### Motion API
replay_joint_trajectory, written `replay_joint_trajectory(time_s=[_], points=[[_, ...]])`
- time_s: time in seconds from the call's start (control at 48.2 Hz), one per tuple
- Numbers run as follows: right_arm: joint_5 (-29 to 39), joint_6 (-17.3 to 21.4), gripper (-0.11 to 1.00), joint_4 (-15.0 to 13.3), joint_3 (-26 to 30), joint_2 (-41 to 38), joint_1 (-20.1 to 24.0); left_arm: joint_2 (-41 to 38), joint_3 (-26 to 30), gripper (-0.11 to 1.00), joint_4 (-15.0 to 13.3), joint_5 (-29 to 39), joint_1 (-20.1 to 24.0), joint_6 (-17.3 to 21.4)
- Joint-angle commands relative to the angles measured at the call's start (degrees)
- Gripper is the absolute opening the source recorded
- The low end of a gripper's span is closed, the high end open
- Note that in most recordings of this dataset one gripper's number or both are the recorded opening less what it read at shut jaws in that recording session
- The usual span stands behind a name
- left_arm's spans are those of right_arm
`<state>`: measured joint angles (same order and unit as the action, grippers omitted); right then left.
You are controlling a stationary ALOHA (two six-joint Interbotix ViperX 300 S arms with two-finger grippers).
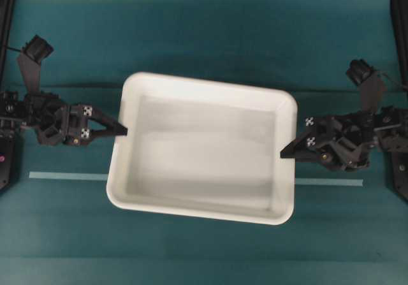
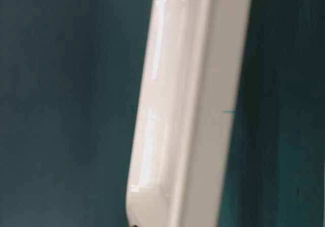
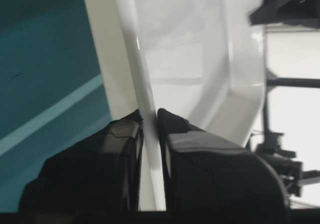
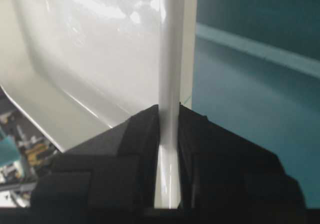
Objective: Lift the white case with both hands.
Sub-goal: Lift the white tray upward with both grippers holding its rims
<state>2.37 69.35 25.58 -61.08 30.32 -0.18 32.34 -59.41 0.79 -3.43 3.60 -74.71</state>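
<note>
White case (image 1: pixel 204 148) spans between arms, long axis left-right. Left gripper (image 1: pixel 120 132) and right gripper (image 1: pixel 287 151) jaws each clamp opposite short rims, equally near.

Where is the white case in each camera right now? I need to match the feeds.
Overhead: white case centre, between both pincers.
Table-level: its side wall runs top to bottom, centre-right.
Left wrist: rim clamped in the left pincer.
Right wrist: rim clamped in the right pincer.
Shared landmark: the pale tape line on the teal table.
</note>
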Motion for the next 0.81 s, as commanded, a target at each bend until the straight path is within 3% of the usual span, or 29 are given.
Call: replay_joint_trajectory(time_s=[0.0,0.643,0.789], points=[[-0.2,-0.4,0.11,-0.2,3.7,1.1,-1.1,-0.4,3.5,0.09,0.3,-0.8,-0.7,0.2],[5.2,-0.4,0.11,-0.6,6.5,10.1,-5.2,5.3,4.7,0.09,0.2,-0.4,-1.3,-3.3],[7.7,-0.3,0.11,-0.5,7.5,11.7,-5.9,6.8,6.6,0.08,0.3,2.7,-1.1,-3.3]])
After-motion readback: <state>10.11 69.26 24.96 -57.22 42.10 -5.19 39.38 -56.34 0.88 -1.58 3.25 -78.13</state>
